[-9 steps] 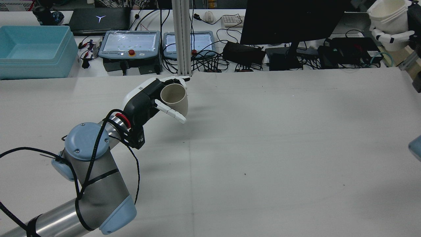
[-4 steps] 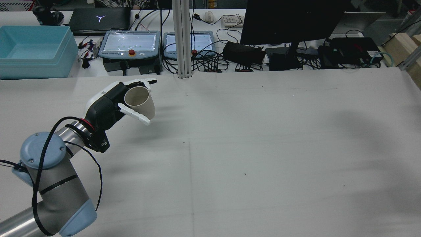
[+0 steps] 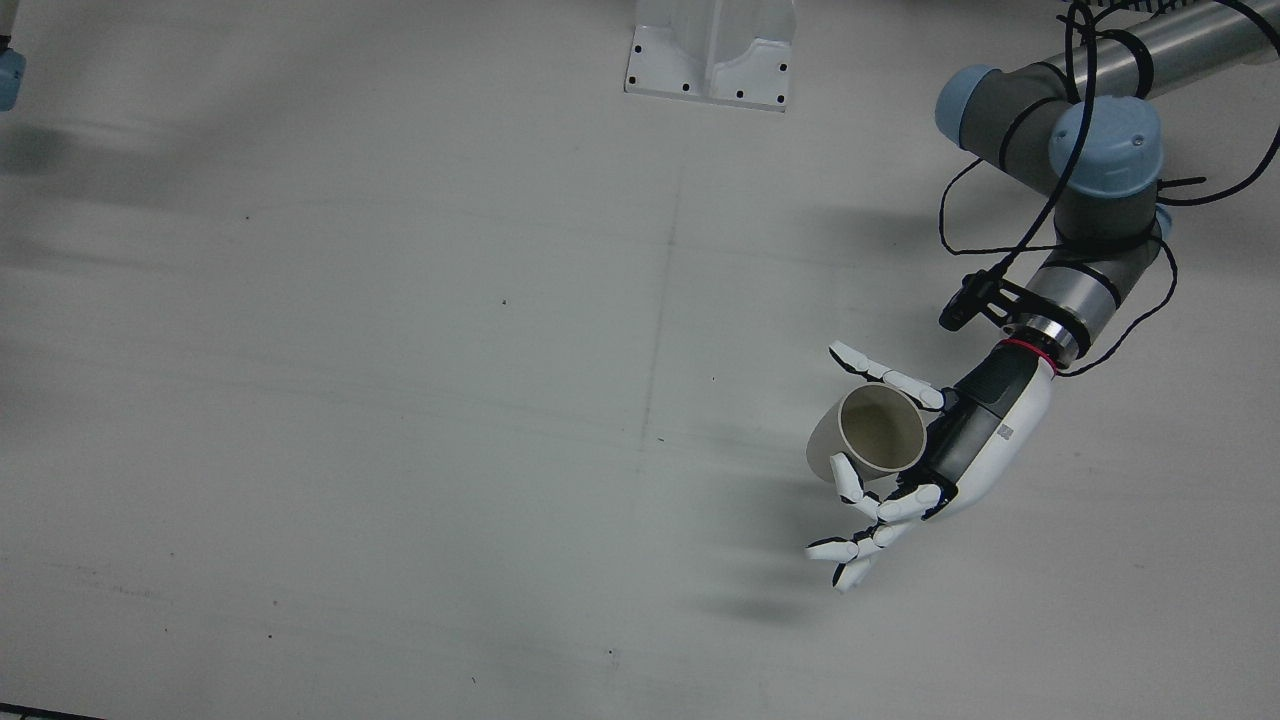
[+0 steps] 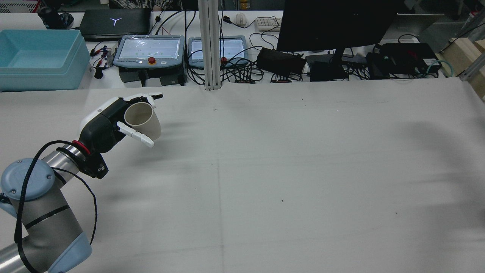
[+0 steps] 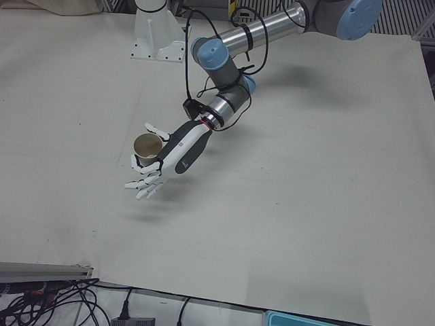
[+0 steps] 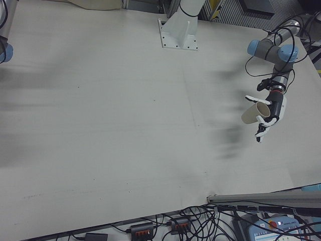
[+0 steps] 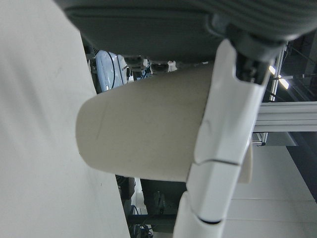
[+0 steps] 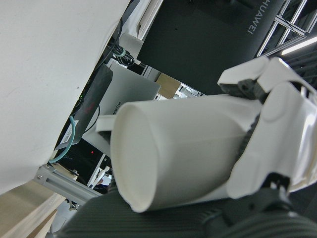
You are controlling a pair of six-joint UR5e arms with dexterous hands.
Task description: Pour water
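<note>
My left hand [image 4: 108,123] is shut on a beige paper cup [image 4: 141,120] and holds it above the table's left side, tilted with its mouth facing up and toward the rear camera. The cup looks empty in the front view [image 3: 878,433], with the left hand [image 3: 975,450] at its side. They also show in the left-front view [image 5: 147,147] and the right-front view [image 6: 252,114]. In the left hand view a finger [image 7: 220,148] crosses the cup [image 7: 143,134]. My right hand [image 8: 280,124] shows only in its own view, shut on a white cup [image 8: 173,148] lying sideways.
A blue bin [image 4: 38,57], two teach pendants [image 4: 151,51], a metal post [image 4: 208,41] and a monitor [image 4: 333,22] stand beyond the table's far edge. The arm pedestal [image 3: 710,50] sits at the near edge. A right arm joint [image 3: 8,75] shows at the front view's left edge.
In the rear view my left hand has moved left with the beige cup. My right hand with the white cup has left that view's top right corner.
</note>
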